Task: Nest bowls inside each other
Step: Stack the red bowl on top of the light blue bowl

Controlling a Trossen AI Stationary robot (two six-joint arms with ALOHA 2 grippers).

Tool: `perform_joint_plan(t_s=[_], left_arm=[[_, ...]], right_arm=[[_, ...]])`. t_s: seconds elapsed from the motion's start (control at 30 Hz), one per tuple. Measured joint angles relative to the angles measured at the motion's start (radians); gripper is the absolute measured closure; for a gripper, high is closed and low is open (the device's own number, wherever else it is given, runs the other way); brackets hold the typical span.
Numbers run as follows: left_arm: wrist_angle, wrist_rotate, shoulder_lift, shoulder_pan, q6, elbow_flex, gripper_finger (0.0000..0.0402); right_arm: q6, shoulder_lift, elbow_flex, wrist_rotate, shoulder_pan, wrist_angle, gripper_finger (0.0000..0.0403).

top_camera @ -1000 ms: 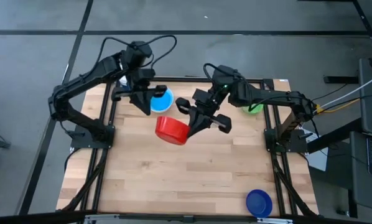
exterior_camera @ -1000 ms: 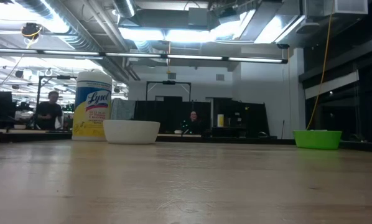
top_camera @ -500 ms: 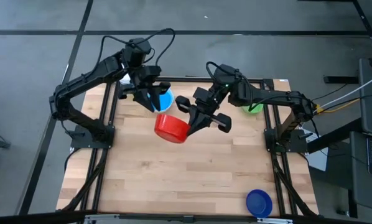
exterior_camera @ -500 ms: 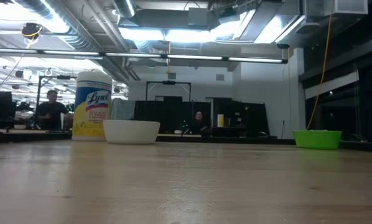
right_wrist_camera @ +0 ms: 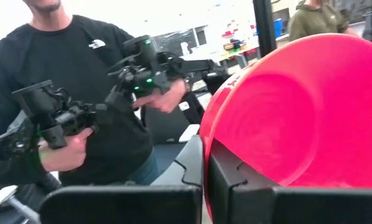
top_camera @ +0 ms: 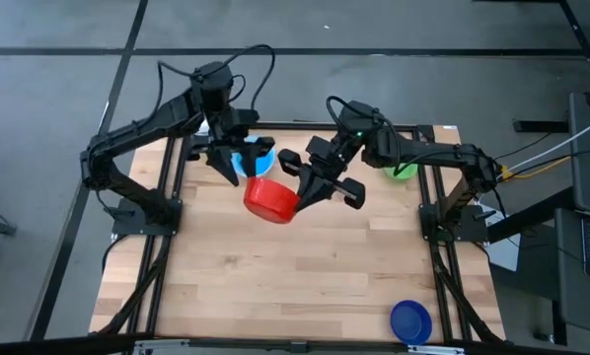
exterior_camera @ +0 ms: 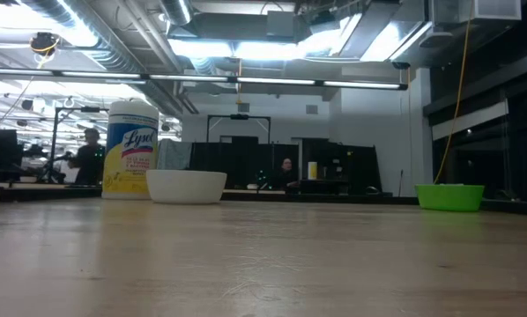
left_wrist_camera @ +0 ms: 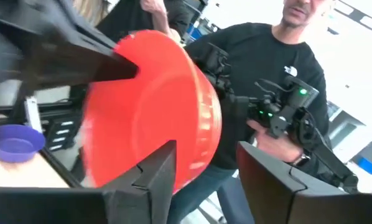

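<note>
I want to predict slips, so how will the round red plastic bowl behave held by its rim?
The round red plastic bowl looks thin-walled, so probably light. It hangs tilted from the right gripper, pinched at the rim, so it could swivel. Its glossy surface suggests slipperiness.

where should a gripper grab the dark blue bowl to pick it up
Probably by the rim, from straight above. The dark blue bowl sits mouth up and alone near a table corner, so one finger can go inside the wall and one outside. The edge facing the table middle likely gives the most room.
</note>
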Motion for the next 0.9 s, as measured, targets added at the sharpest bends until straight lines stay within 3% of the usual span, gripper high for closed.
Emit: perform_joint_plan(t_s=[0.17,0.4,0.5,0.9], left_arm=[[-0.003,-0.027,0.011,-0.036,-0.001,0.0,0.0276],[0.0,0.042,0.023,-0.032,0.079,0.0,0.0387],[0.0,0.043,0.025,-0.047,0.083,0.0,0.0395],[0.003,0.033,0.034,-0.087,0.018,0.0,0.0398]], right_arm=[[-0.006,0.0,0.0,-0.003,-0.01,-0.002,0.0401],[0.008,0.002,-0.001,-0.004,-0.003,0.0,0.0401],[0.037,0.003,-0.001,-0.009,-0.002,0.0,0.0386],[0.199,0.003,-0.001,-0.081,0.001,0.012,0.0261]])
